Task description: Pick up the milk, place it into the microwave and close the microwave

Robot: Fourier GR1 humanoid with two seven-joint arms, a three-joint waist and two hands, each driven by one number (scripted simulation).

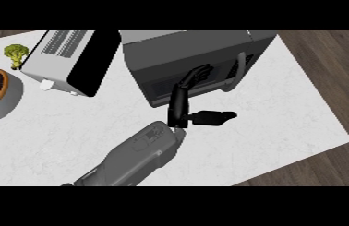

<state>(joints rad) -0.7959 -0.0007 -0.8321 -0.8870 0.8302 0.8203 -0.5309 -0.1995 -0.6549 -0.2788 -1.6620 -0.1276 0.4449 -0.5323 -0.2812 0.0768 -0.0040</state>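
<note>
The microwave (197,59) stands on the table (273,110) with its door looking shut, and one hand (194,80), which side I cannot tell, rests straight, released fingers against that door beside the handle (237,70). The milk is nowhere visible, likely inside; a carton should be light, stiff and best taken round its sides. No other hand shows.

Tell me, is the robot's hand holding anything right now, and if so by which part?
Nothing is held. The one hand in view rests its fingers against the closed microwave door, beside the handle, gripping nothing.
</note>
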